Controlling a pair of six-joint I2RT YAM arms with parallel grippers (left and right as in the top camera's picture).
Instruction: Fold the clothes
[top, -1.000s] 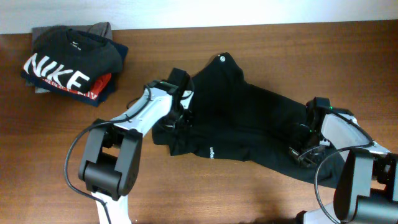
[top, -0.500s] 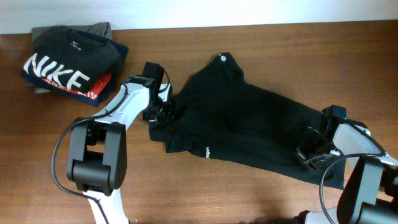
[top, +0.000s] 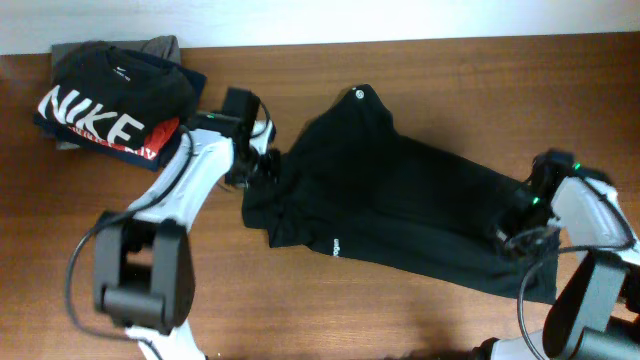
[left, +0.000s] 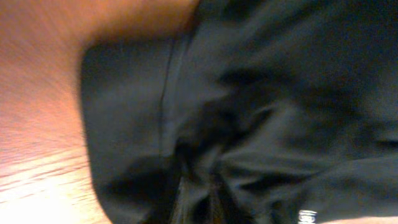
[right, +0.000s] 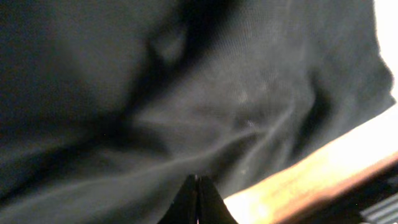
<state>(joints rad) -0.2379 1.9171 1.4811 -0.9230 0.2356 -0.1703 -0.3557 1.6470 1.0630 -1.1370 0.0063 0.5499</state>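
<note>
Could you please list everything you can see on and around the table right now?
black top: one, black, with a white neck tag and a small white logo print, lying crumpled across the table's middle and right.
Nike T-shirt: one, black with white lettering, folded on top of the pile at far left.
folded garments: count unclear, grey, navy and red edges showing, under the Nike T-shirt.
table: one, brown wood, under everything.
left gripper: one, black, slightly open above the black top's left part.
right gripper: one, black, shut and empty above the black top's right end.
</note>
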